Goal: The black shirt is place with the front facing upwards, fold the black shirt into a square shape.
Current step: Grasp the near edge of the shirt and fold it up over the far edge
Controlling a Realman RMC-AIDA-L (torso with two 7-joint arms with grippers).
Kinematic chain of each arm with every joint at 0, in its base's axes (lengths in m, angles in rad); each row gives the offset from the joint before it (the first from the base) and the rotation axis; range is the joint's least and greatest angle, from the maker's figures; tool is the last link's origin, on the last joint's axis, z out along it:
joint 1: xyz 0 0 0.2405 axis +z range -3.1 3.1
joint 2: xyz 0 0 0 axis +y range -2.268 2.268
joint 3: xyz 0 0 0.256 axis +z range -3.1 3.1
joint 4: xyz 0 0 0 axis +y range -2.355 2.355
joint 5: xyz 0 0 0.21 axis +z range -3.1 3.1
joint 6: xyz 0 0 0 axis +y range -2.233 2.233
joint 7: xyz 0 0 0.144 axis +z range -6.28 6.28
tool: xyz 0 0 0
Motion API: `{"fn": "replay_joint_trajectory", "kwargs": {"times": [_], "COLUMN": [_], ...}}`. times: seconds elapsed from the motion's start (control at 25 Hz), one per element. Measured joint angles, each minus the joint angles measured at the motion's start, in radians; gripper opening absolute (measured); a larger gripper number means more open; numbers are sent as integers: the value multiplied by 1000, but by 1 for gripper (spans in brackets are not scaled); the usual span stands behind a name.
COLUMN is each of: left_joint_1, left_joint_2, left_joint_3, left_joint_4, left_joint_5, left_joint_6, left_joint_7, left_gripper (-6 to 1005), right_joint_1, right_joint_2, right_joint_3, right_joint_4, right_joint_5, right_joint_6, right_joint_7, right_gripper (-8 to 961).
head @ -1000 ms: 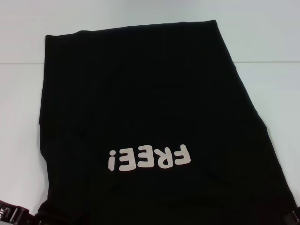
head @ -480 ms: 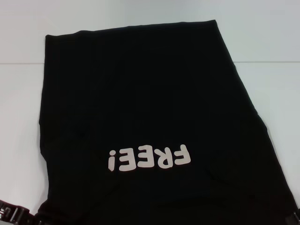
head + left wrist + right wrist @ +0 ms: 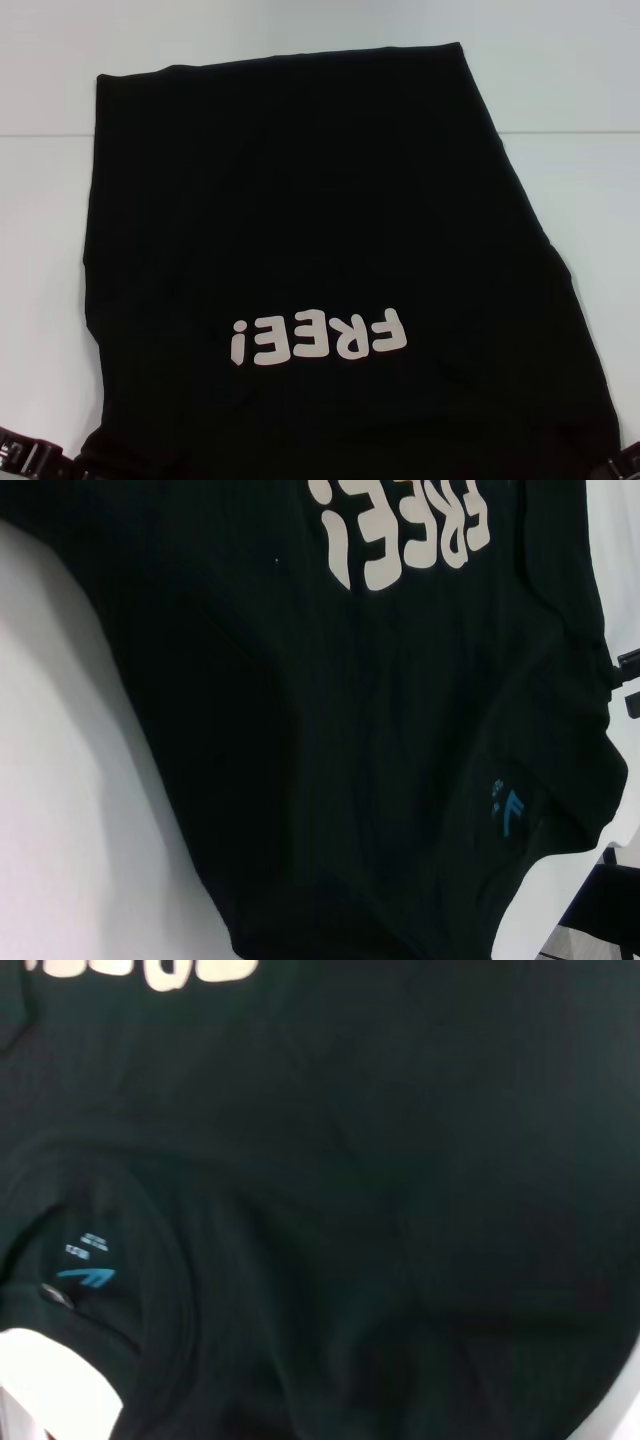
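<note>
Lying lengthwise along the white worktop [image 3: 580, 90] with sleeves already folded in, the black shirt [image 3: 300, 230] is flanked at its near collar corners by both grippers, the left, whose finger state cannot be told, and the right, part open.

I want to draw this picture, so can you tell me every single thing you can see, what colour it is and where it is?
black shirt: one, black, spread flat across most of the table, front up, neck end nearest the robot.
FREE! lettering: one word, white, on the shirt's chest, upside down in the head view.
neck label: one, blue print, inside the collar at the near end.
table: one, white, under and around the shirt.
left claw: one, black, at the near left corner by the shirt's edge.
right claw: one, black, at the near right corner, only a sliver showing.
</note>
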Motion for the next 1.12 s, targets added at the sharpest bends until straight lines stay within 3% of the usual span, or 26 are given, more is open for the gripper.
{"fn": "replay_joint_trajectory", "kwargs": {"times": [0.8, 1.12], "left_joint_1": [6, 6], "left_joint_2": [-1, -2], "left_joint_3": [0, 0], "left_joint_4": [-2, -3], "left_joint_5": [0, 0], "left_joint_6": [0, 0], "left_joint_7": [9, 11], "left_gripper": [33, 34], "right_joint_1": [-1, 20], "right_joint_2": [3, 23], "right_joint_3": [-11, -3], "right_joint_4": [19, 28], "right_joint_5": [71, 86], "right_joint_6": [-2, 2], "right_joint_7": [-3, -6], "right_gripper": [648, 651]}}
